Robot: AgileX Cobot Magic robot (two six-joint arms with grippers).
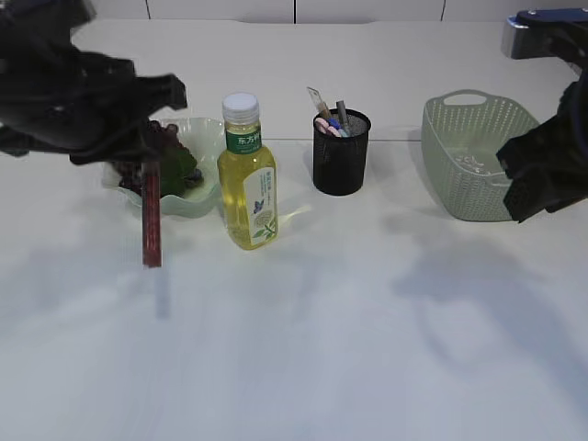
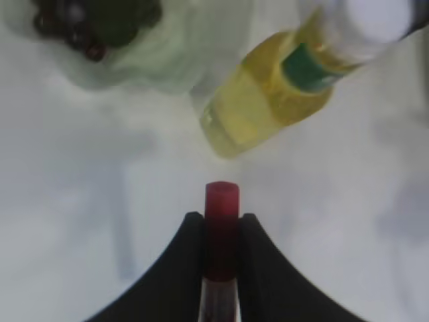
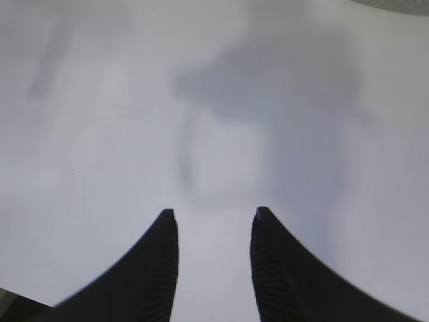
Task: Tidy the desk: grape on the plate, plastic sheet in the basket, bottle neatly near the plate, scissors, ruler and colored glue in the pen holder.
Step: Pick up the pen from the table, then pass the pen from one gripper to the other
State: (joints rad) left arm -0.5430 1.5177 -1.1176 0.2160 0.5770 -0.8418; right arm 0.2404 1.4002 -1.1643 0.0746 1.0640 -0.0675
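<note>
On the left, the pale green plate holds a dark bunch of grapes, largely covered by the left arm in the exterior view and blurred at the top left of the left wrist view. The left gripper is clamped on a red glue stick, which hangs upright above the table, in front of the plate at about its 7 o'clock. The stick's upper end is lost inside the dark gripper.

Just beside the plate, at its 3 o'clock, a bottle of yellow liquid stands upright with a white cap and green label; the label's print is too small to read.

Farther right, at the bottle's 2 o'clock, the black mesh pen holder contains several items whose tips poke out: a ruler end and some handles that cannot be told apart clearly.

At far right, the green basket is partly blocked by the right arm. Something pale seems to lie in its bottom, hard to make out.

The right gripper hangs over bare table with its fingers apart, holding nothing.
</note>
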